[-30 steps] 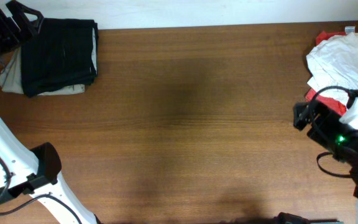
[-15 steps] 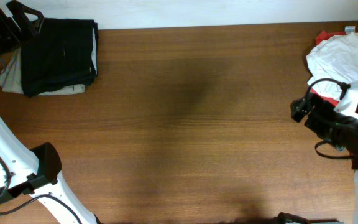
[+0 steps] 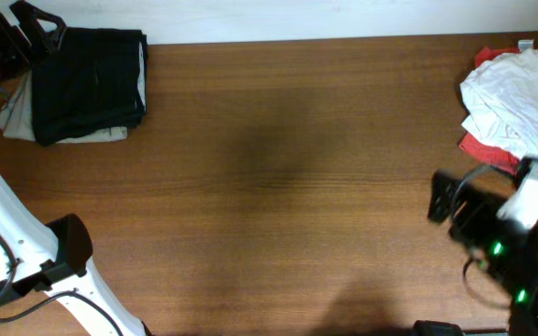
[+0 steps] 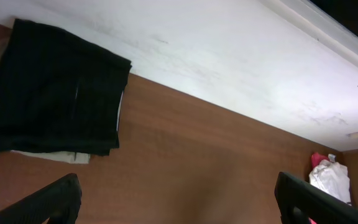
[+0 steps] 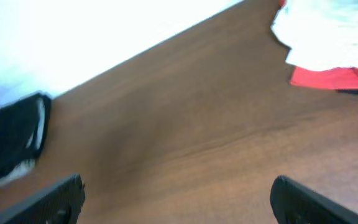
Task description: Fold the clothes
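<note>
A folded black garment (image 3: 90, 84) lies at the far left corner of the table on a beige piece (image 3: 15, 119); it also shows in the left wrist view (image 4: 48, 93) and the right wrist view (image 5: 14, 137). A pile of white (image 3: 516, 93) and red (image 3: 484, 149) clothes lies at the far right; it also shows in the right wrist view (image 5: 328, 31). My left gripper (image 3: 28, 26) is open and empty, just left of the black garment. My right gripper (image 3: 442, 198) is open and empty over bare table, in front of the pile.
The brown wooden table (image 3: 288, 177) ends at a white wall (image 4: 229, 56) at the back. The left arm's white links reach across the front left.
My right arm has pulled back from the white and red pile toward the front, and now hangs over bare table. The left arm and the clothes have not moved.
</note>
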You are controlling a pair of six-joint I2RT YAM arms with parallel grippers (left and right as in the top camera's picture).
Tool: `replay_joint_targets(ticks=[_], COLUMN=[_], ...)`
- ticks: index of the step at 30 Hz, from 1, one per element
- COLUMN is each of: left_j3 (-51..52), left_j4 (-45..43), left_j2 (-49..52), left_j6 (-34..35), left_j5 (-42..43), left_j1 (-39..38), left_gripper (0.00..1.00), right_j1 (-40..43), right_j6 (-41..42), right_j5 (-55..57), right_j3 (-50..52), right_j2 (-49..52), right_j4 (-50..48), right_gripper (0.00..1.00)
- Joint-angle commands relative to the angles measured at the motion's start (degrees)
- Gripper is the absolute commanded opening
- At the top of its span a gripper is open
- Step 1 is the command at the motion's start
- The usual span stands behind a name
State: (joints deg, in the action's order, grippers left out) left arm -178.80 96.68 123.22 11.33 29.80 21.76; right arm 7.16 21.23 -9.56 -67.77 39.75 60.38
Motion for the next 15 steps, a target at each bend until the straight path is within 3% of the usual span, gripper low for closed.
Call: replay_joint_targets(ticks=[1, 3, 7, 15], left_j3=[0.17, 0.17, 0.17, 0.17], left_j4=[0.00, 0.00, 0.00, 0.00], left_j2=[0.26, 0.26, 0.26, 0.26], left_j6=[-0.74, -0.74, -0.74, -0.74], left_j5=[0.37, 0.39, 0.37, 0.39], left_j1=[0.13, 0.13, 0.13, 0.13], left_gripper=[0.99, 0.99, 0.99, 0.99], right_j1=[-3.26, -4.11, -7.76, -10.91], right_j6=[0.63, 0.63, 0.61, 0.63], right_j5=[4.07, 3.58, 3.91, 5.79], right_j3=[12.11, 23.87, 38.38, 57.92], right_j2=[-10.60, -20.17, -29.79, -36.52], right_j4=[-4.85, -13.81, -26.12, -50.73], right_gripper=[0.99, 0.99, 0.99, 0.99])
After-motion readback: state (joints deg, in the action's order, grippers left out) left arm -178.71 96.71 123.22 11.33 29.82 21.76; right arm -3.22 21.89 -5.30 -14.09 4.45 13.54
